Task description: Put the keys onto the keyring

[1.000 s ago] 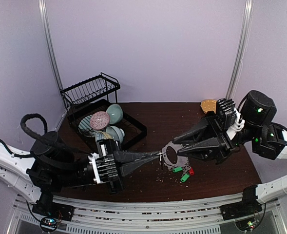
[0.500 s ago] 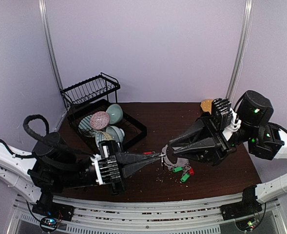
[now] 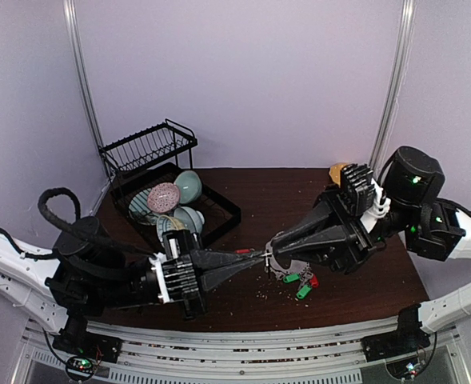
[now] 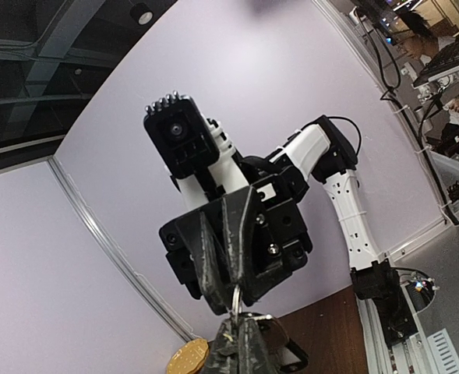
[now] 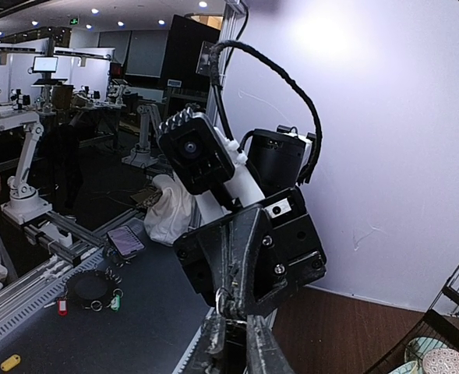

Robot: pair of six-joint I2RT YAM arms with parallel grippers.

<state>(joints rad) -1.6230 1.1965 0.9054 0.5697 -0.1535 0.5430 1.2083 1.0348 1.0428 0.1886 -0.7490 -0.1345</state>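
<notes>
Watching both claws meeting tip to tip over the middle of the dark table [image 3: 251,188]. The left gripper [image 3: 259,256] is showing its jaws pressed together, pinching what looks to me like the left rim of the keyring [image 3: 293,270]. The ring is held up at the left fingertips, between the two claws. The right jaws are standing narrowly apart in the left wrist view, and I cannot tell whether they are clamping anything. The keys [image 3: 303,286], green and red tags showing, are lying just near-right of the ring; whether any is already threaded I cannot tell.

I am worrying about three things:
- the thin rim slipping out of so small a pinch if the right claw tugs sideways
- the two sets of fingertips knocking together, being this close
- the ring dropping onto the keys and scattering them

Both wrist cameras are mostly seeing the opposite arm, so I am judging contact half blind.
</notes>
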